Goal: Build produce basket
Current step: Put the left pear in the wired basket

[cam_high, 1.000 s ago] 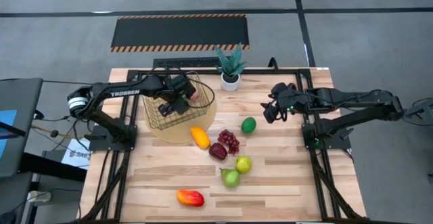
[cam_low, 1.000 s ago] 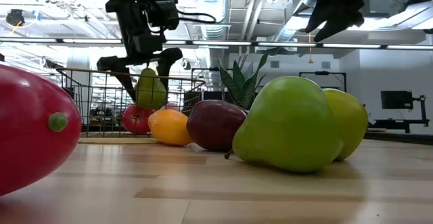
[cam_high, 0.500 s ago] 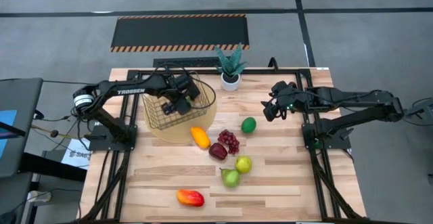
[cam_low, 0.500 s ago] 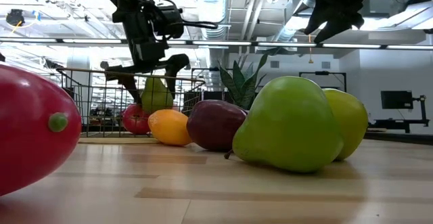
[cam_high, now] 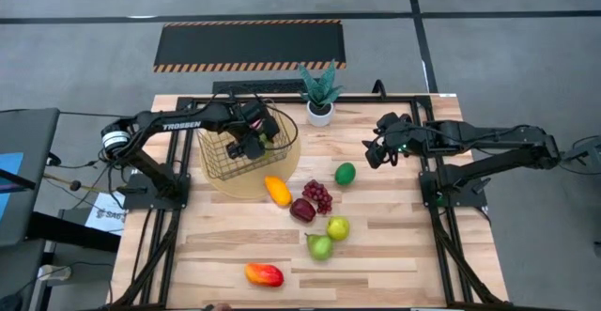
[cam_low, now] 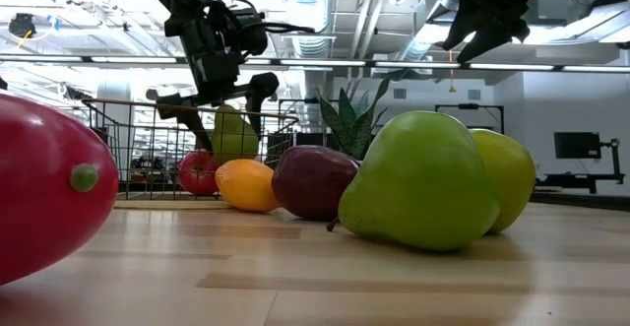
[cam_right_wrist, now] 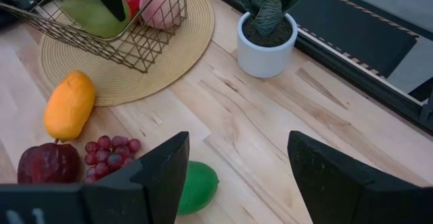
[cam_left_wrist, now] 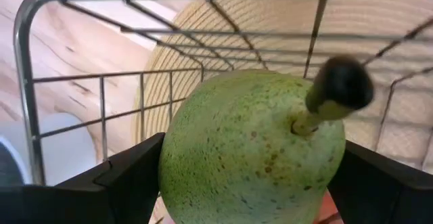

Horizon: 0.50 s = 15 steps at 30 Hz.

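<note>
The left tool is clamped on a green pear inside the wire basket on the tabletop; the right tool hangs apart above the lime.

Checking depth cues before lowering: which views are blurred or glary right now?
Left wrist view: the green pear is sharp, its dark stem tip soft. Low view: the near red-orange mango is blurred and bright ceiling lights glare behind the basket. High view: evenly lit.
</note>
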### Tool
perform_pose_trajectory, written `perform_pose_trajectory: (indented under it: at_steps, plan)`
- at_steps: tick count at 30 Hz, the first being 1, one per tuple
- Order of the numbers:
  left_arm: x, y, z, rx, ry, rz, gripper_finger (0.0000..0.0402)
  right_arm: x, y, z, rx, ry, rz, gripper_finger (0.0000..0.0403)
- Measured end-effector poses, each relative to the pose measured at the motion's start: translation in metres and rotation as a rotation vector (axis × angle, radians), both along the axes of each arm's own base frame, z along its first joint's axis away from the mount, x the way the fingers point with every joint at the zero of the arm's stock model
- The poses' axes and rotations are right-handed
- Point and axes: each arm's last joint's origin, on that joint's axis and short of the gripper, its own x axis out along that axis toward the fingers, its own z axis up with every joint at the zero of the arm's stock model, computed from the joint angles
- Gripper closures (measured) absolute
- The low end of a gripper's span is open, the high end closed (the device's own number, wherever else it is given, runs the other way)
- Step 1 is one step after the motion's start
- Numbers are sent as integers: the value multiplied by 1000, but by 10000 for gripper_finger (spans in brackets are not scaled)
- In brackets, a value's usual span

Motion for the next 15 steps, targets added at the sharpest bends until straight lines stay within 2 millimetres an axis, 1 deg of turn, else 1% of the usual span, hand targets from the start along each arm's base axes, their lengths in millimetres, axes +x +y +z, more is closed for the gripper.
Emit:
perform_pose_trajectory:
  at_steps: [3,6,15]
  plan:
    - [-2,4,0,16,-2,-19,70,0,0,0,0,-1,0,129]
    - [-3,6,0,-3,-16,-33,70,0,0,0,0,0,0,129]
    - [-4,6,0,-23,-17,-65,70,0,-2,0,0,-1,-11,129]
